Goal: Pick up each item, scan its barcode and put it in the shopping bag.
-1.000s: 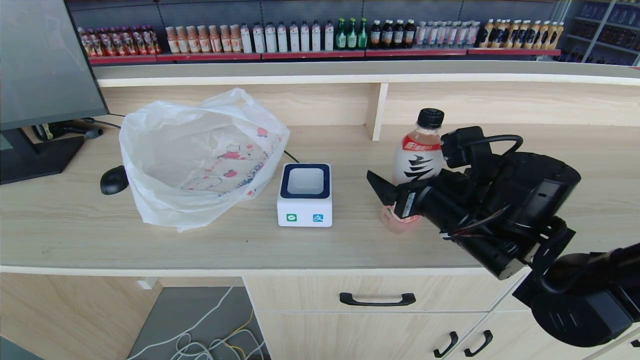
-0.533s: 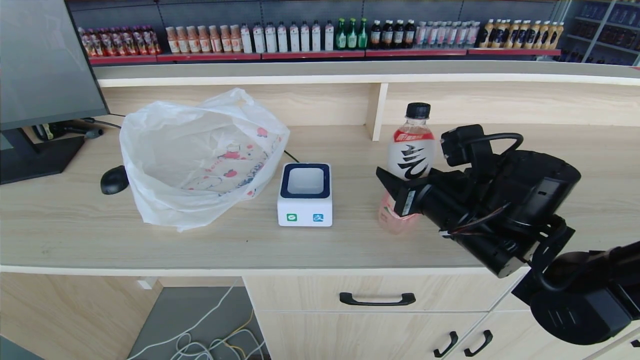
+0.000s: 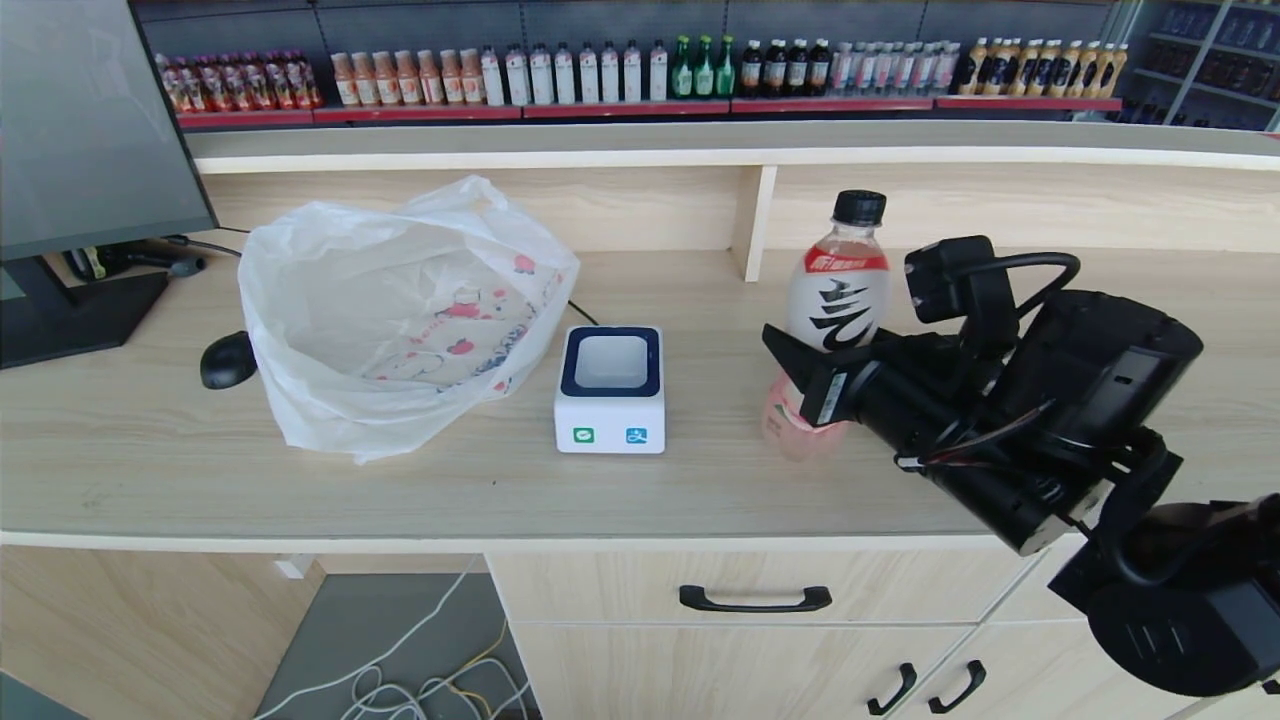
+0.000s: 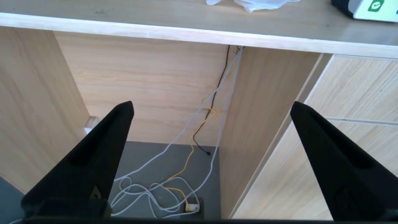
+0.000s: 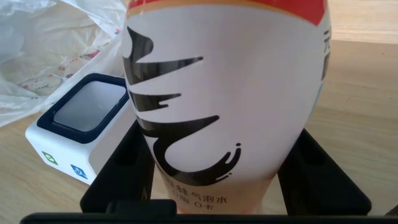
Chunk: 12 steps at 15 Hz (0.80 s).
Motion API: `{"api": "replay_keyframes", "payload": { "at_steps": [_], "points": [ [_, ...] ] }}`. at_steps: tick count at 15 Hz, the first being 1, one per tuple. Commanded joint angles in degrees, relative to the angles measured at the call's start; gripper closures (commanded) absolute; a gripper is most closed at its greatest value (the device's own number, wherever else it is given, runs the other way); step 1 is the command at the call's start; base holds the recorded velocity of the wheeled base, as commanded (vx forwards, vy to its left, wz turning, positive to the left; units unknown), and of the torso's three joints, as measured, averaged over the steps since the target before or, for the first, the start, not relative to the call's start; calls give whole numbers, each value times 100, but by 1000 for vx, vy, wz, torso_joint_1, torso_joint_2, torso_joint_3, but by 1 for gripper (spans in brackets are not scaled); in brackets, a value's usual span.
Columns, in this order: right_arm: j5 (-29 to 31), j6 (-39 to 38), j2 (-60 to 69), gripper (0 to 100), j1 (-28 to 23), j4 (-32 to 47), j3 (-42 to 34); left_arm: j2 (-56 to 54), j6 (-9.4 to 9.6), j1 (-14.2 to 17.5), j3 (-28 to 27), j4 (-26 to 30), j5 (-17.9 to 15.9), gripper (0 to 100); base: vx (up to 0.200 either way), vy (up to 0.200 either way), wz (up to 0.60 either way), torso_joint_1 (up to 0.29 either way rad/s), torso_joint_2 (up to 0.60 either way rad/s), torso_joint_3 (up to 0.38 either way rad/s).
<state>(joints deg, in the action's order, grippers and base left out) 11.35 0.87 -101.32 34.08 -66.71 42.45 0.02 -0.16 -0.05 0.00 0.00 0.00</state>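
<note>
Wooden shop counter [image 3: 700, 490] first, with stocked drink shelves [image 3: 640, 70] behind it. On its right part is the bottle [image 3: 835, 310], pink drink under a white label, black cap up, leaning a little. The right gripper [image 3: 818, 378] is clamped on its lower body, one finger on each side of the label. Over the last second the cap has climbed in the head view and the arm has drawn slightly to the right. So the lift has begun, though whether the base is fully clear of the wood cannot be told.

Scanning looks like the next job: the scanner [image 3: 610, 390] sits just left of the bottle, window up. The label would have to be carried over and turned toward it. Beyond it the shopping bag [image 3: 400, 310] gapes open, waiting.

The left gripper [image 4: 208, 155] hangs below the counter edge, fingers spread wide and holding nothing.
</note>
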Motion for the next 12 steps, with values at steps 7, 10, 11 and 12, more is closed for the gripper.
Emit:
{"api": "replay_keyframes", "payload": {
  "at_steps": [7,10,11,12],
  "points": [
    [-1,-7,595,100,10,-44,-167,-2,-2,-4,0,0,0,0,0,0,0,0,0,0],
    [-54,-7,789,100,2,-53,-140,-2,-2,-4,0,0,0,0,0,0,0,0,0,0],
    [-63,-7,894,100,10,-53,-167,-2,-2,5,0,0,0,0,0,0,0,0,0,0],
    [-63,-7,991,100,10,-44,-228,-2,-2,5,0,0,0,0,0,0,0,0,0,0]
  ]
}}
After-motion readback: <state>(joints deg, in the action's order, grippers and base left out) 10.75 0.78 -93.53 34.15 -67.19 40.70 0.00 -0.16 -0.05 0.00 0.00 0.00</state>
